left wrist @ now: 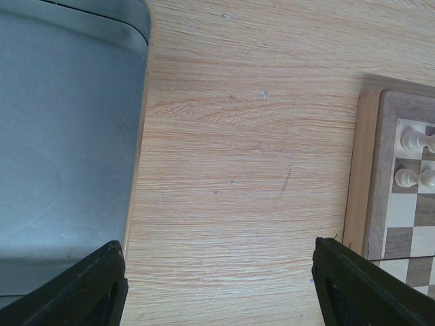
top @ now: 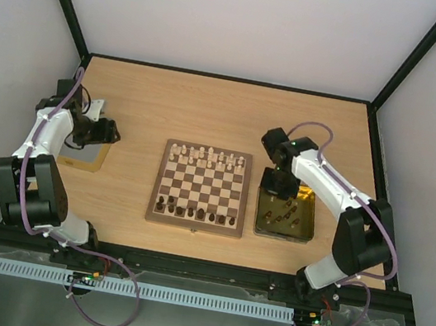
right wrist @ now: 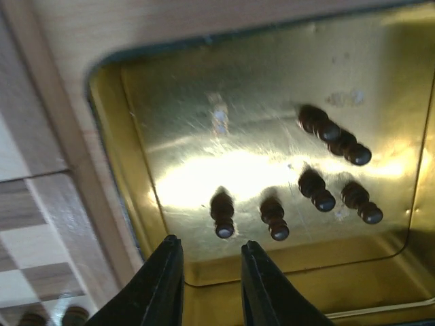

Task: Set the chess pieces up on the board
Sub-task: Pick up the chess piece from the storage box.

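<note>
Closest in, at the table's near edge, the two arm bases sit either side of the square wooden chessboard (top: 201, 187) with dark-brown and cream chequered squares. Along the chessboard's near row stand small dark brown turned wooden chessmen (top: 187, 208), with no gaps among them. Just right of the chessboard lies a shiny gold rectangular metal tray (top: 306, 228), holding six more dark chessmen (right wrist: 274, 219).

Over the part of this tray beside the chessboard hangs the right gripper (top: 278, 183). Its fingers (right wrist: 166, 285) are drawn close, with a narrow gap and nothing pinched. The nearest loose dark piece lies just beyond the fingertips, untouched.

Left of the chessboard sits a grey-looking rectangular tray with a yellowish rim (top: 84, 161). The left gripper (top: 111, 133) hovers over bare tabletop between that tray and the chessboard, its fingers (left wrist: 81, 292) spread wide and empty, with the chessboard's edge just off to one side.

Farthest, pale cream chessmen (top: 206, 158) fill the chessboard's two far rows, well apart from both grippers.
</note>
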{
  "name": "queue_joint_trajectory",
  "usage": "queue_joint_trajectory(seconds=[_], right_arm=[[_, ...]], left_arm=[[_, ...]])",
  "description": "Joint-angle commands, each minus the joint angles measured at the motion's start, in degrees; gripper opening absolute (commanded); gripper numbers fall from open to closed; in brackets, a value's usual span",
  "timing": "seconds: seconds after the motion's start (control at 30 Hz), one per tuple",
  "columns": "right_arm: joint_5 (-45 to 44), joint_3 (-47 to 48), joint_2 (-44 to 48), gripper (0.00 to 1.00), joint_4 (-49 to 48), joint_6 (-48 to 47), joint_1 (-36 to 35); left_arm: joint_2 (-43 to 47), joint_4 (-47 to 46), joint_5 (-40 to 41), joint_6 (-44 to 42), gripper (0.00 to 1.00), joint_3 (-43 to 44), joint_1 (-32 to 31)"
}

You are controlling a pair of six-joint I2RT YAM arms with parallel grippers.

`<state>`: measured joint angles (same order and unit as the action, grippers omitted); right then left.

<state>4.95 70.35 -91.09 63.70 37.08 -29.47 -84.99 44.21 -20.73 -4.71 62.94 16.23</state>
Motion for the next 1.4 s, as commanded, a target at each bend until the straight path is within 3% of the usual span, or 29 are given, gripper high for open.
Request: queue_joint_trajectory(seconds=[0.0,0.4,1.37], right_arm=[[3.7,-7.07,4.24,0.22,-6.05,-0.43,1.11],[5.88,-15.67,4.37,0.22,-12.02,-0.37,1.56],[5.04,-18.41,0.06,0.16,-13.78,-3.02,3.54]], left_arm=[[-0.33,0.44,0.23,0.22,0.75,-0.61,-0.53],[0.08,0.2,1.21,0.35,0.75,-0.75,-1.14],[-0.7,0.23,0.87,0.37,0.75,-0.67,-1.14]])
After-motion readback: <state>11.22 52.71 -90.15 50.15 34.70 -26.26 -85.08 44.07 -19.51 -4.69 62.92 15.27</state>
